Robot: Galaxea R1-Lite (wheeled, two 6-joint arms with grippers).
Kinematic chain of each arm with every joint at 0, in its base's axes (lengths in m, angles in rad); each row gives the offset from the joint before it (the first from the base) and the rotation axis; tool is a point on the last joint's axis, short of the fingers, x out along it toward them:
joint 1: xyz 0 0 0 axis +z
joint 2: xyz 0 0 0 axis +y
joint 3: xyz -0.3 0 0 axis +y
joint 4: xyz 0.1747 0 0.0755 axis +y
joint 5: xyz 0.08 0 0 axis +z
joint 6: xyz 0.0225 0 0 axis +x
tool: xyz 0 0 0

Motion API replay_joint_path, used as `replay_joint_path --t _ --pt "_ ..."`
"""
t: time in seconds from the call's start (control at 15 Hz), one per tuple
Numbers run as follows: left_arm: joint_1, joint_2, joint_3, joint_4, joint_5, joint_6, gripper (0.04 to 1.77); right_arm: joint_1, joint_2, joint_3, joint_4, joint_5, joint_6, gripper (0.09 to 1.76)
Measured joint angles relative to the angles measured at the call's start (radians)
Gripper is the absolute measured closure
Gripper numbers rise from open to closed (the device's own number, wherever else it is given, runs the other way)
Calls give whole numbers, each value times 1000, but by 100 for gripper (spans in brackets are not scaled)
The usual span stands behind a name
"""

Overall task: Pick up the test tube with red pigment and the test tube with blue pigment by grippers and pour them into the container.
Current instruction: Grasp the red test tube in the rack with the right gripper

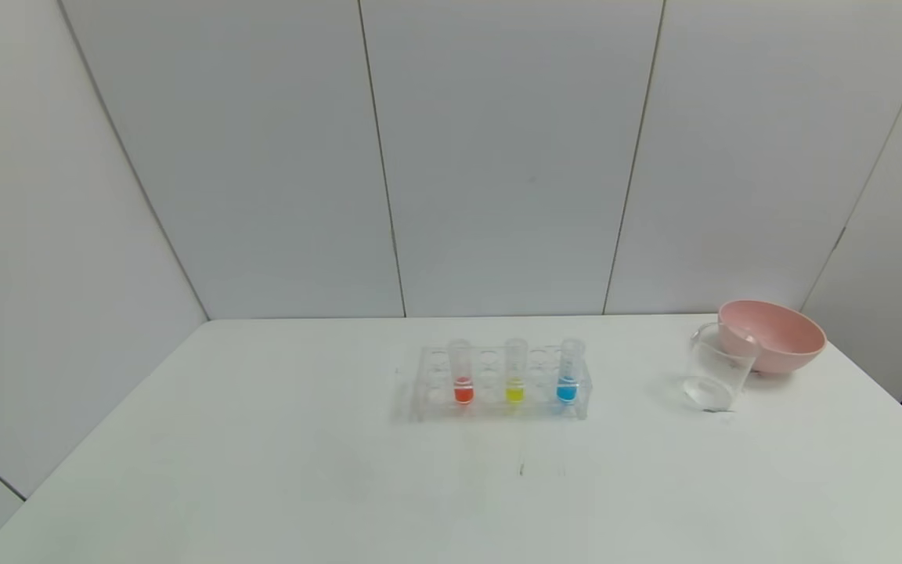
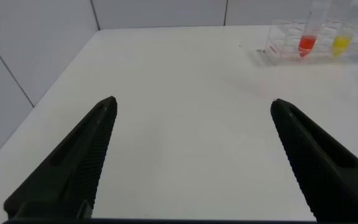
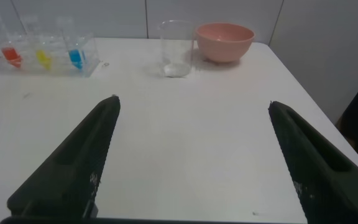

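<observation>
A clear tube rack (image 1: 498,384) stands mid-table. In it stand the red-pigment tube (image 1: 462,374), a yellow-liquid tube (image 1: 515,373) and the blue-pigment tube (image 1: 568,373). The clear glass container (image 1: 719,366) stands to the right of the rack. Neither arm shows in the head view. My left gripper (image 2: 192,102) is open and empty over bare table, far from the red tube (image 2: 307,41). My right gripper (image 3: 192,102) is open and empty, short of the container (image 3: 176,48) and the blue tube (image 3: 75,56).
A pink bowl (image 1: 770,335) sits just behind the container near the table's right edge, also in the right wrist view (image 3: 224,41). White wall panels close off the back and left. The white table (image 1: 263,470) spreads in front of the rack.
</observation>
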Motion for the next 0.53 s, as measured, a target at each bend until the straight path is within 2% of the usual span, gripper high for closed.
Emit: replay_joint_path --t 0.27,0.4,0.53 --pt "0 0 0 0 0 0 5 0 128 -106 -43 -4 -5 14" --pt "0 0 0 0 0 0 5 -1 253 -137 -142 -7 -8 14" --pt "0 0 0 0 0 0 5 -4 403 -144 -301 -9 -8 14"
